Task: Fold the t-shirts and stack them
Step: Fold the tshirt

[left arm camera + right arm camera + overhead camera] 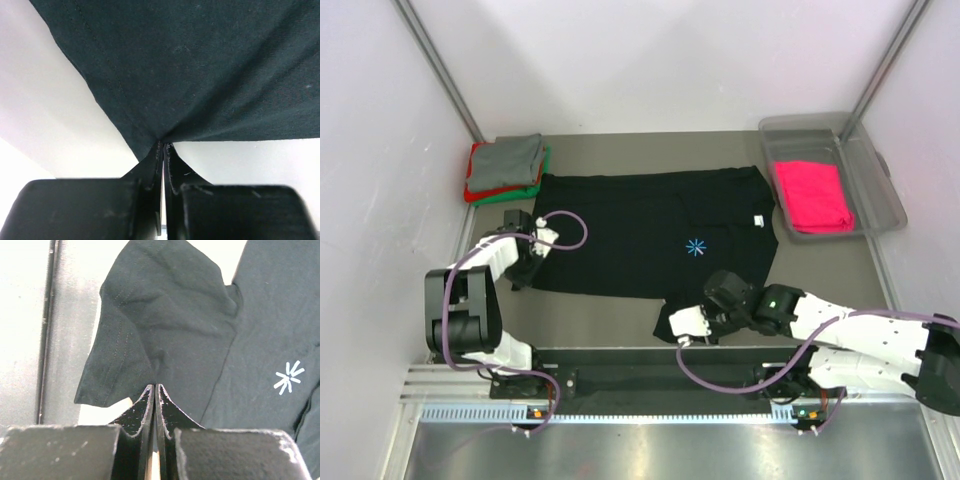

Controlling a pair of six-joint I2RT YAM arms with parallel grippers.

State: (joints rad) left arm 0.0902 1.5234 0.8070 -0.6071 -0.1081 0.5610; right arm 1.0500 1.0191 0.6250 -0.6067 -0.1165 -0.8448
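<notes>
The black t-shirt (650,235) lies spread on the table (605,315), centre. Its light-blue asterisk print (695,248) faces up and its white neck label (758,221) sits toward 3 o'clock, with any writing too small to read. At the shirt's 8 o'clock corner the left gripper (163,146) is pinched tight on what seems to be the hem edge, its tips hidden from above. At 6 o'clock the right gripper (155,387) is clamped on a bunched-up part of the same shirt. At 10 o'clock a grey tee (506,155) covers most of a red tee (477,192) and a green tee (525,192). At 2 o'clock a hot-pink tee (812,195) lies in a clear bin (880,185).
</notes>
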